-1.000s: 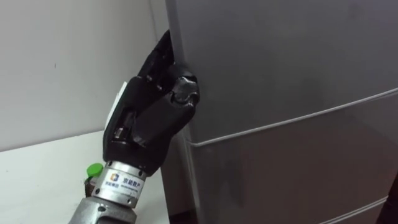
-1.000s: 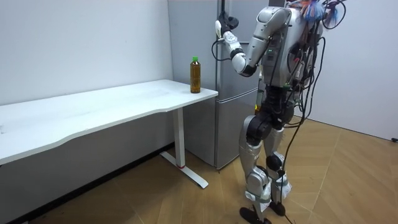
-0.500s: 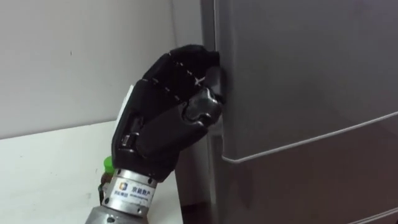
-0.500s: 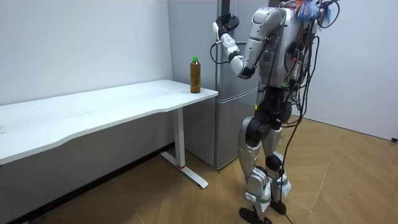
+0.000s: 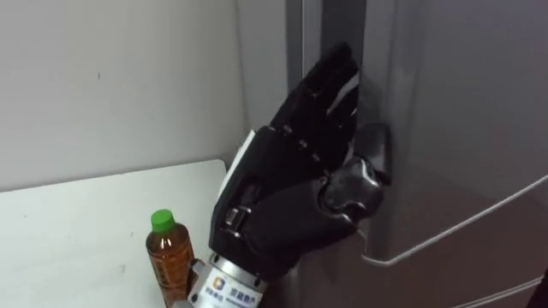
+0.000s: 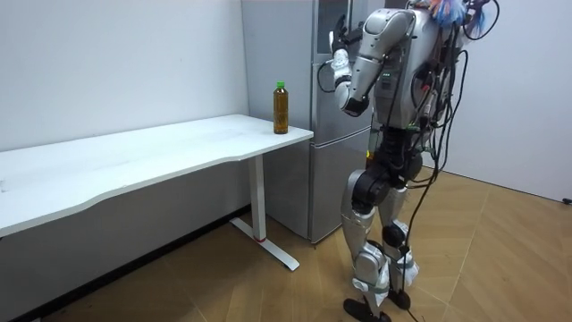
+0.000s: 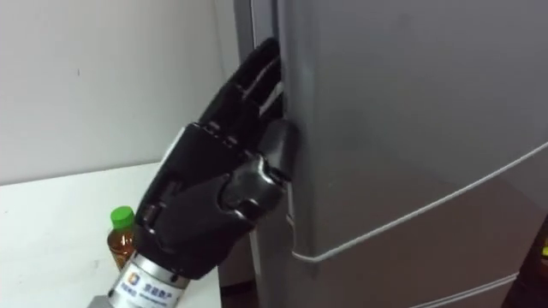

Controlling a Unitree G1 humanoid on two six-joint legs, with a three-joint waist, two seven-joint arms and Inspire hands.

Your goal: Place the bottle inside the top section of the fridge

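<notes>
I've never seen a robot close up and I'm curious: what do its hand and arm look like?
The left hand is black and human-shaped, with segmented fingers and a grey metal piece at the thumb's base. A white tag sits on its back. Its wrist is a silver cuff bearing a small label; the arm is silver-grey.

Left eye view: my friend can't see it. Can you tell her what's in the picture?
The black left robot hand is up against the left edge of the grey fridge door. Beside it, lower down, a brown bottle with a green cap stands on the white table.
</notes>
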